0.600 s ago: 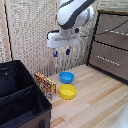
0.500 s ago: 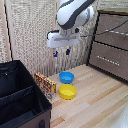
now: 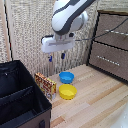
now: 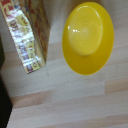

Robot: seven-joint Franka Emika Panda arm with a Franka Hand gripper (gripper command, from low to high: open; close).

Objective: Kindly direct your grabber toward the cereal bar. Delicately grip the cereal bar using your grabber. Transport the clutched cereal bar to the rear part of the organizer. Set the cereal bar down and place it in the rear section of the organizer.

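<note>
And there's the white arm's pincer (image 3: pixel 55 58) with its small blue-tipped fingers, hanging high above the pale wooden tabletop (image 3: pixel 95 100), gripping nothing, the two fingers standing apart with open air between them. Down below it, around seven o'clock from the pincer in the exterior view, sits the flat orange-yellow cereal bar packet with red and brown print (image 3: pixel 45 83). It's propped on its long edge a little way from the side wall of the big black fabric organizer box with dividers (image 3: pixel 20 100), well clear of the fingers. Its long axis runs roughly from ten o'clock to four o'clock in that view, following the box wall.

The wrist view looks straight down: the packet (image 4: pixel 26 36) lies along one side, its long axis near the eleven-to-five line, with the glossy round yellow bowl (image 4: pixel 88 37) just beside it, a strip of bare wood between them. In the exterior view that yellow bowl (image 3: pixel 68 91) rests near the packet's nearer end, and a smaller round blue bowl (image 3: pixel 66 77) sits just behind it.
</note>
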